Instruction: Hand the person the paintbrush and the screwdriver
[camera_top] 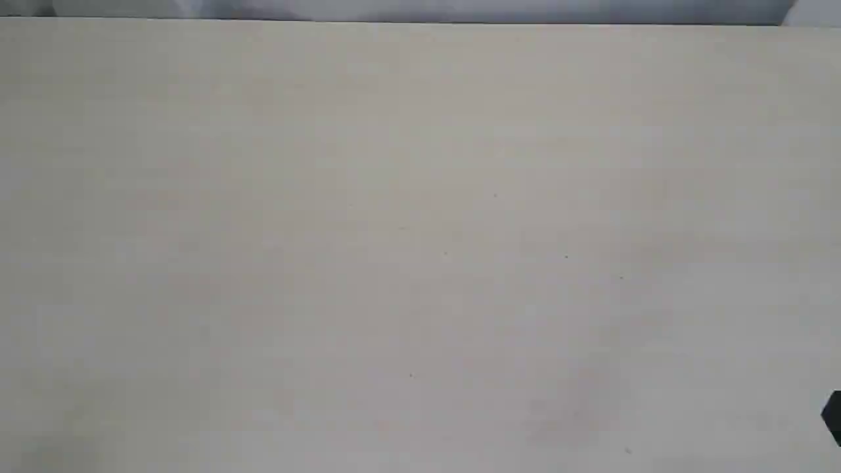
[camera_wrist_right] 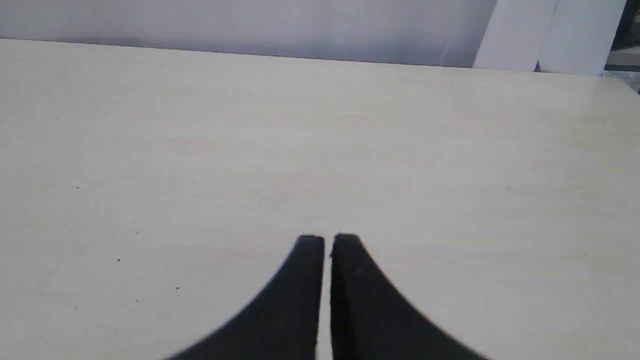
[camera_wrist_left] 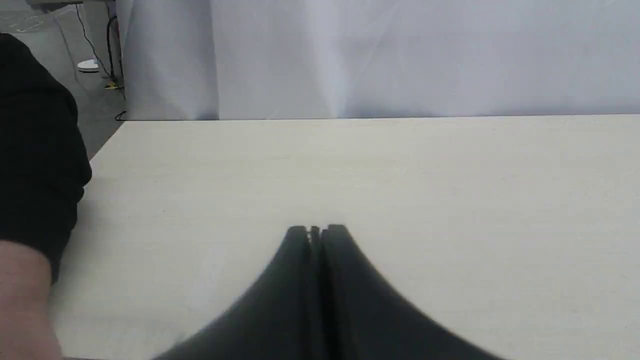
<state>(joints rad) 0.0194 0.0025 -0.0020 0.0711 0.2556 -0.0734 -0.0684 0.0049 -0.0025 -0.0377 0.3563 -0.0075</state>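
Note:
Neither the paintbrush nor the screwdriver shows in any view. The person (camera_wrist_left: 30, 210) appears only in the left wrist view: a dark sleeve and a bare wrist at the table's side edge, off to one side of my left gripper (camera_wrist_left: 316, 231). That gripper is shut, its black fingers pressed together with nothing between them, well above the pale table (camera_wrist_left: 450, 200). My right gripper (camera_wrist_right: 328, 240) is shut too, a hairline gap between its fingers, empty, over bare table (camera_wrist_right: 150, 150). In the exterior view only a black corner of the right arm (camera_top: 833, 415) shows.
The pale wooden table (camera_top: 420, 230) fills the exterior view, its far edge meeting a grey-white curtain (camera_wrist_left: 400, 55). Floor and cables (camera_wrist_left: 95, 55) lie beyond the table's corner. White panels (camera_wrist_right: 550, 35) stand past the far edge in the right wrist view.

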